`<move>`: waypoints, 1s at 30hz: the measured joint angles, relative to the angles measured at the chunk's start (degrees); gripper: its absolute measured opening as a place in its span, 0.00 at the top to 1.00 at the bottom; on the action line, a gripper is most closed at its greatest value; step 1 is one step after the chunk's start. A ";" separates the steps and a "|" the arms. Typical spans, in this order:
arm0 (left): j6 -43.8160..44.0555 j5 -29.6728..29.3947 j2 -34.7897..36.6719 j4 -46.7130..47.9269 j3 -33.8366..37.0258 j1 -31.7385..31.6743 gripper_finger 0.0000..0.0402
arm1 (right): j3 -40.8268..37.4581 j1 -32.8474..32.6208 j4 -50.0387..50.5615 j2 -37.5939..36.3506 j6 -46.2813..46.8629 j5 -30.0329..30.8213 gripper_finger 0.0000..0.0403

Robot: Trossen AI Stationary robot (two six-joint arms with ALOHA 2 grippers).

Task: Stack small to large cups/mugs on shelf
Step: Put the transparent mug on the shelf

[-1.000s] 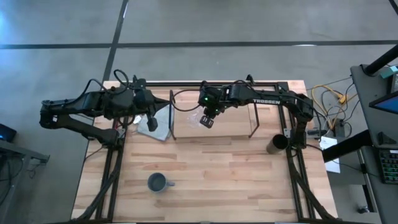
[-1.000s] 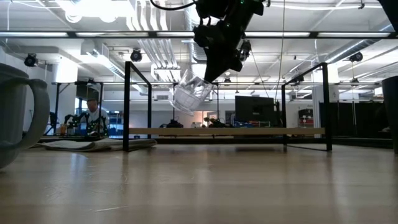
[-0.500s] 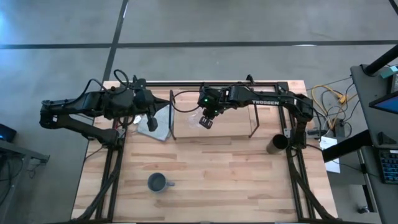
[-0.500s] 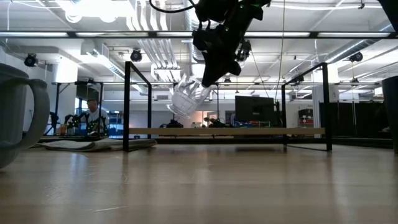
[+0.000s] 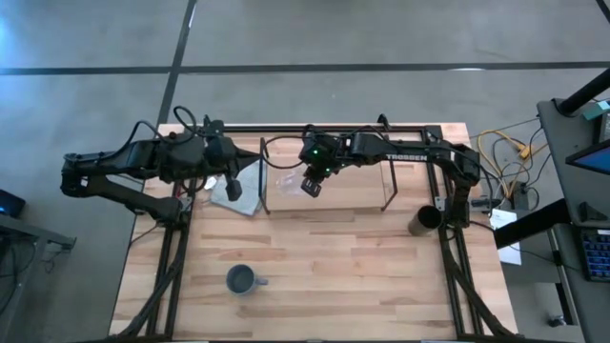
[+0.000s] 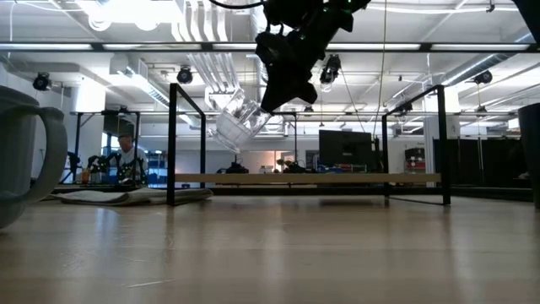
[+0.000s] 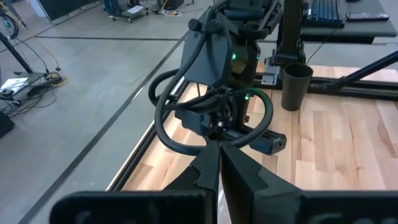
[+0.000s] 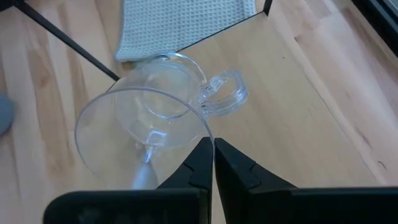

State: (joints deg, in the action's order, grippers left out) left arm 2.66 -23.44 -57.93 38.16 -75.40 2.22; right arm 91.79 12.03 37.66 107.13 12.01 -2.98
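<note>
My right gripper (image 5: pixel 310 184) is shut on the small clear cup (image 6: pixel 236 118), above the left part of the shelf's light-wood board (image 5: pixel 329 197). The cup (image 8: pixel 149 118) has a clear handle (image 8: pixel 225 94). The blue-grey mug (image 5: pixel 240 279) stands on the table near the front, left of centre. The dark cup (image 5: pixel 423 221) stands at the table's right, by the shelf's end. My left gripper (image 5: pixel 232 188) is shut and holds nothing, over the grey cloth (image 5: pixel 246 181). My right gripper pinches the clear cup's wall at its rim (image 8: pixel 206 134), one finger inside the cup and one outside. The fingers slant down from above. The cup hangs tilted below the fingers, base away from them, clear of the shelf board (image 6: pixel 308 178).
Black wire frames (image 5: pixel 264 176) stand at both ends of the shelf. The folded grey cloth lies left of the shelf. A person (image 6: pixel 126 156) sits in the room behind the table. Bare wood (image 5: pixel 334 276) spans the table's near half.
My right gripper has gone a little toward the table's left edge and turned, still shut on the clear cup. The cup has swung left with it and tipped further onto its side, staying clear of the shelf.
</note>
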 joint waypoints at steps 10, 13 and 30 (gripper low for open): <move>-0.02 0.01 0.00 -0.50 0.00 0.00 1.00 | 0.15 0.18 -2.43 0.94 -0.02 -0.18 0.98; 0.00 0.02 0.00 -0.49 0.00 0.00 1.00 | 1.05 0.28 -5.32 3.44 0.48 -2.91 0.98; -0.04 0.00 1.31 -0.22 -0.07 0.00 1.00 | 19.38 0.63 18.47 13.01 -7.56 -2.95 0.98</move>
State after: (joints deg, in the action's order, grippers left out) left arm 2.61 -23.44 -56.62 37.94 -75.46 2.22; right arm 111.17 12.67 56.12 120.14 4.45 -5.93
